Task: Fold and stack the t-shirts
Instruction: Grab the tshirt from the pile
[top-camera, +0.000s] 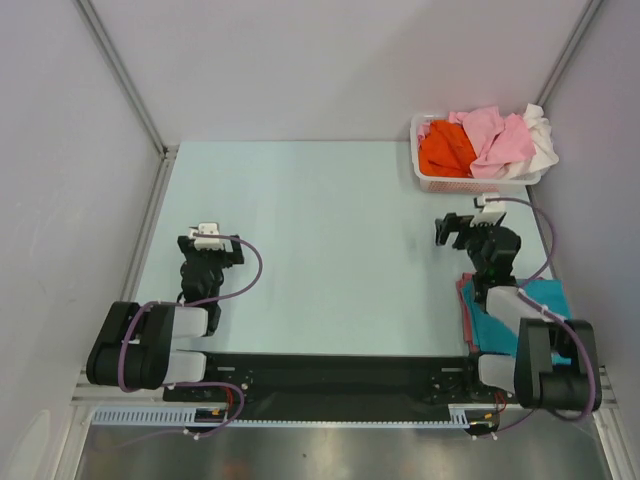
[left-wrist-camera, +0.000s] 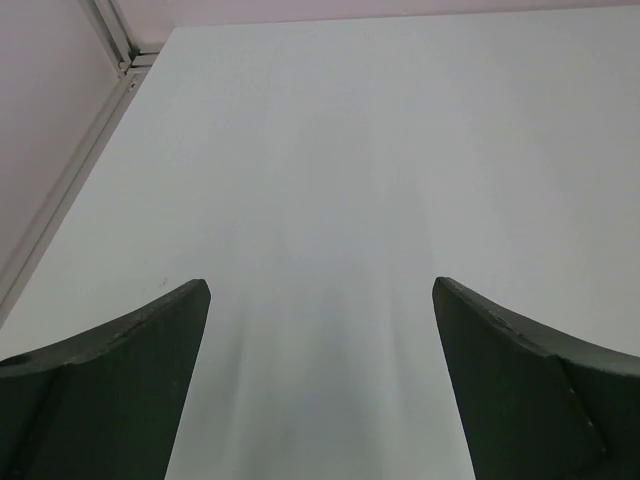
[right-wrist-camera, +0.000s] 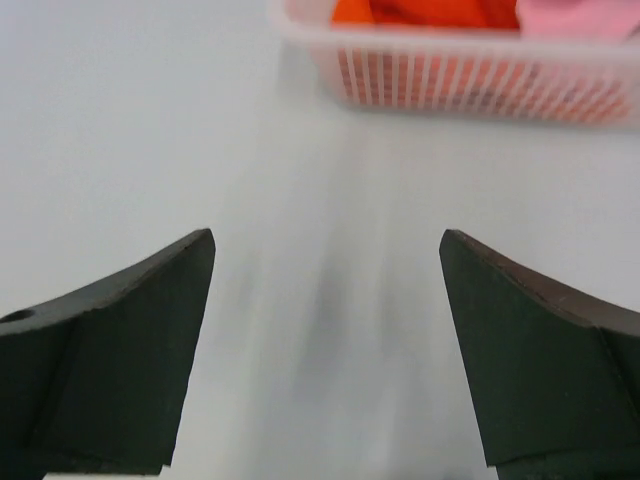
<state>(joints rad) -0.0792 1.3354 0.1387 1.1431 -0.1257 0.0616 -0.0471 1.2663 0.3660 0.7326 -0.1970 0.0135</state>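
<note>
An orange t-shirt (top-camera: 445, 150), a light pink t-shirt (top-camera: 497, 142) and a white t-shirt (top-camera: 543, 142) lie crumpled in the white lattice basket (top-camera: 432, 183) at the far right. A folded teal t-shirt (top-camera: 548, 298) lies on a folded pink one (top-camera: 466, 308) at the near right, partly hidden under the right arm. My right gripper (top-camera: 452, 229) is open and empty over bare table, between that stack and the basket. Its wrist view (right-wrist-camera: 327, 240) shows the basket (right-wrist-camera: 460, 75) ahead, with orange (right-wrist-camera: 420, 10) and pink (right-wrist-camera: 585, 15) cloth. My left gripper (top-camera: 207, 238) (left-wrist-camera: 320, 290) is open and empty over bare table at the left.
The pale table (top-camera: 320, 230) is boxed in by white walls with metal frame posts (top-camera: 120, 70) at the left and right. A frame rail (left-wrist-camera: 60, 190) runs along the table's left edge. The arm bases stand on the black rail (top-camera: 320, 375) at the near edge.
</note>
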